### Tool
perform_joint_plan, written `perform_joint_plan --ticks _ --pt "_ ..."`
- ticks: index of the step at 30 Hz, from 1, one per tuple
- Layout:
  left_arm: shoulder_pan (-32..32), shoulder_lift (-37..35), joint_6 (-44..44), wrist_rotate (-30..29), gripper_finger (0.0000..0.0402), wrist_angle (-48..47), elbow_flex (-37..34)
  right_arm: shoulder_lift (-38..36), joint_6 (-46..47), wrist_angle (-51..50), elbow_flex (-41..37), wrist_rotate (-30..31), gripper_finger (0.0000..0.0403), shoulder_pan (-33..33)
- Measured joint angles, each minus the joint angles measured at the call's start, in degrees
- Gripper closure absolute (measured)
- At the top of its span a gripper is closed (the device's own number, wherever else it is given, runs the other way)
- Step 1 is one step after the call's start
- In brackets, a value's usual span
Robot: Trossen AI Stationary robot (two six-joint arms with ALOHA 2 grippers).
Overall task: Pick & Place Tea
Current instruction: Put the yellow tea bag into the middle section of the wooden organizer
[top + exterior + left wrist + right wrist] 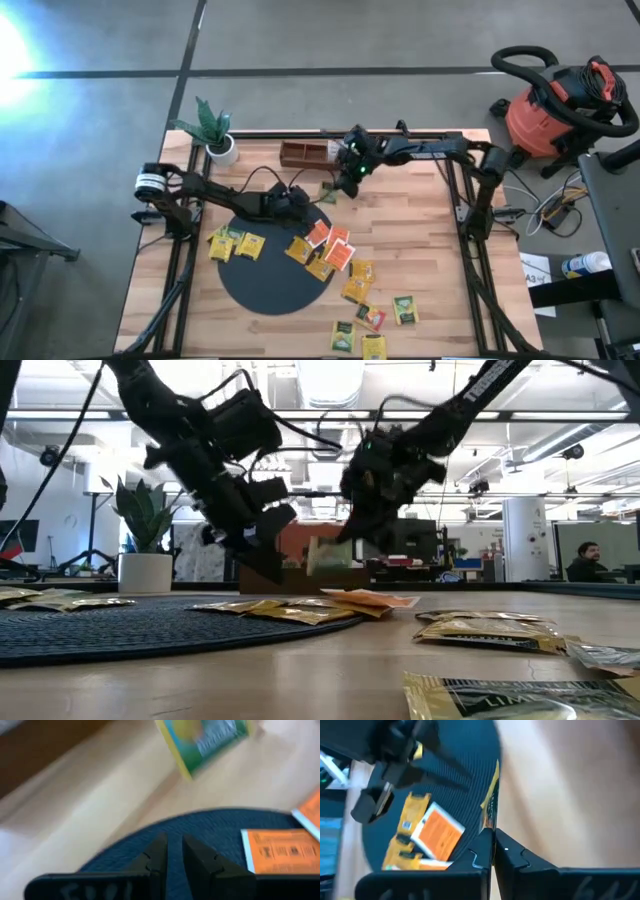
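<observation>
Right claw [345,186] first: we see its fingers pinched together on a green tea packet [490,810], held by one edge so it hangs thin between them. It hovers clear of the wood, just beyond the far rim of the black round mat [250,285], on the side toward the wooden tray [305,153]. We judge the edge grip suits a flat packet and the lift keeps it from dragging on the way to the tray.

Left claw [297,203] hangs low over the mat's far edge. Its fingers stand a small gap apart with nothing between them, so we read it as drawing back.

Going down in size from the surface [420,230]: it is pale butcher-block wood, and the mat takes up much of its near middle. The tray sits past the mat's far rim, and a potted plant [215,132] stands off the mat's far left. The remaining tea packets [335,250], yellow, orange-red and green, lie scattered across the mat's right half and spill off its near right onto bare wood, with a few yellow ones on its left edge.

Beyond the mat's far right, off the surface, a red shop vacuum [555,105] stands on the grey floor.
</observation>
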Motion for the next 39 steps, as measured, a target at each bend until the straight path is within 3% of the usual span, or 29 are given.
perform_joint_plan --ticks 4,8,17,22,27,39 --pt "-0.04 -2.34 -8.05 -5.12 0.0347 -1.47 -0.23 -2.37 -9.34 0.3 4.29 3.23 0.0394 -1.76" --pt "0.61 -7.16 -14.02 -8.92 0.0347 -1.22 -2.03 -1.05 -11.26 0.23 10.46 5.11 0.0394 -3.95" --pt "2.77 -23.19 -26.11 -13.68 0.0347 2.66 -13.13 13.2 -15.88 -6.79 26.65 5.13 0.0394 -8.2" --pt "2.82 -31.0 -27.06 -14.54 0.0347 12.5 -19.93 21.08 -18.83 -11.88 34.33 6.02 0.0394 -8.64" --pt "2.8 -35.83 -26.94 -15.16 0.0347 15.22 -22.85 23.6 -22.09 -18.2 38.67 10.83 0.0394 -9.66" --pt "3.56 -36.64 -23.61 -15.46 0.0347 14.55 -23.3 23.25 -24.68 -18.54 37.66 12.03 0.0394 -9.55"
